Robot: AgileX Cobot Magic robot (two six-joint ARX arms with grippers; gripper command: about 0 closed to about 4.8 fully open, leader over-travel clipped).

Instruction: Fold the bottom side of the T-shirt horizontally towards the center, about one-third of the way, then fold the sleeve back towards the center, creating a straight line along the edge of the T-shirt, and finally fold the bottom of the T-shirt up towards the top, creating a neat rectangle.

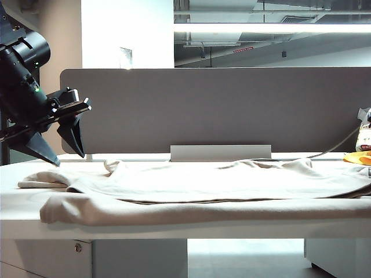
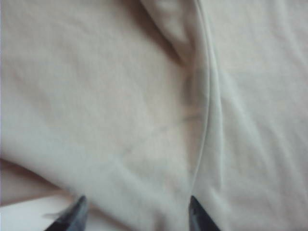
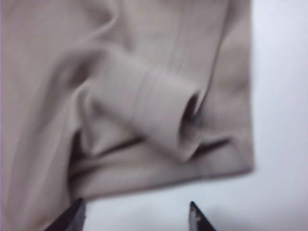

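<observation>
Two open-fingered grippers, left [image 1: 66, 153] and right [image 3: 134, 216], above T-shirt [image 1: 191, 188] on white table [image 1: 174, 229]

One T-shirt [image 1: 191, 188] lies spread across one white table [image 1: 174, 229]. One grey divider panel [image 1: 214, 110] stands behind the T-shirt. Two grippers hang above the T-shirt, the left gripper [image 2: 134, 214] and the right gripper [image 3: 137, 216], each with two jaws held apart. One yellow object [image 1: 358, 157] sits at the T-shirt's right end.
</observation>
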